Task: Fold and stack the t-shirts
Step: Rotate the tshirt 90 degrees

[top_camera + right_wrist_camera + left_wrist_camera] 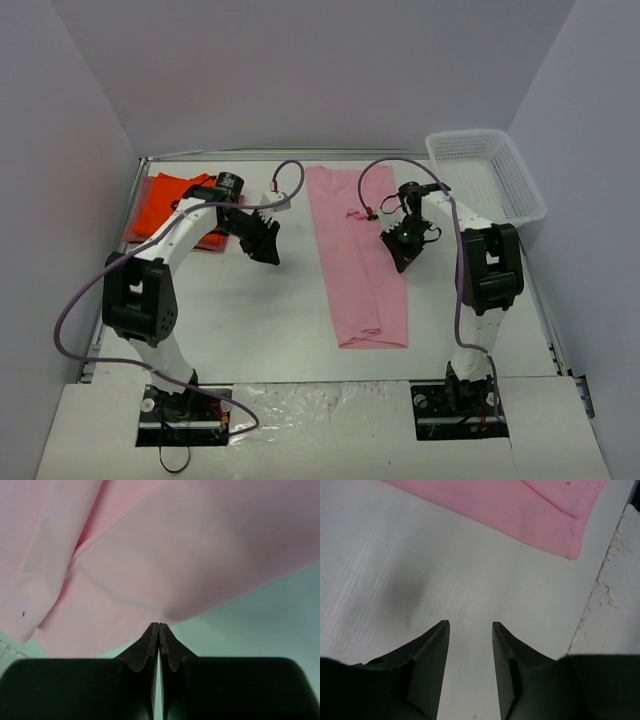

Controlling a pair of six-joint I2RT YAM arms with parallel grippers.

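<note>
A light pink t-shirt (355,260) lies folded into a long narrow strip down the middle of the table. My right gripper (403,255) is at the strip's right edge. In the right wrist view it (159,625) is shut on the edge of the pink cloth (175,545). My left gripper (268,245) is open and empty over bare table, left of the strip. In the left wrist view it (470,625) has the pink shirt (520,505) ahead of it. A bright orange t-shirt (160,200) lies at the back left, with a duller red cloth (210,241) beside it under my left arm.
A white mesh basket (487,175) stands at the back right corner. The table's raised rim (135,200) runs along the left side beside the orange shirt. The table's front edge (615,605) shows in the left wrist view.
</note>
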